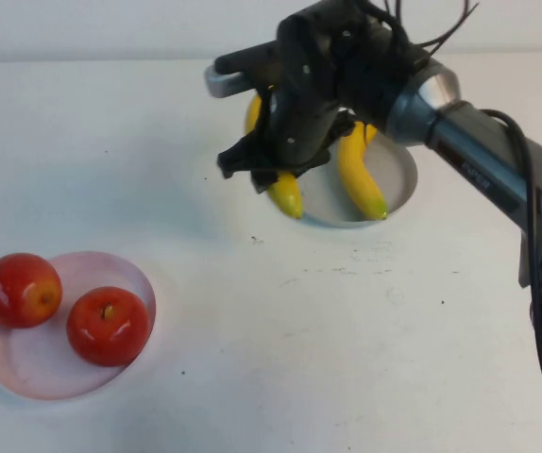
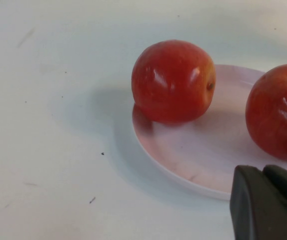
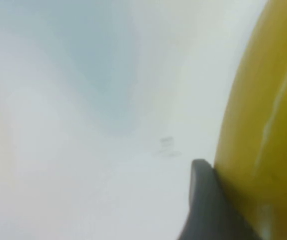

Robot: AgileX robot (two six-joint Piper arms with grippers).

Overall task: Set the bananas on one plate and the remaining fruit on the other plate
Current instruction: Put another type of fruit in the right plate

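Two round red apples (image 1: 108, 326) on left: glossy, waxy skin catching highlights. Round pale pink plate (image 1: 25, 363) under them: smooth, satin sheen. Curved yellow bananas (image 1: 359, 175) by right gripper (image 1: 271, 175): shiny, plastic-looking. Round grey plate (image 1: 398, 184) beneath: smooth. Right gripper: matt black plastic, brushed metal collar behind. Left gripper (image 2: 266, 202): matt black finger. White tabletop (image 1: 347, 330): matt, lightly scuffed, speckled.

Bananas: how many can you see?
2. One banana lies on the grey plate; the other banana is held above the plate's left edge, in the right end effector, partly hidden.
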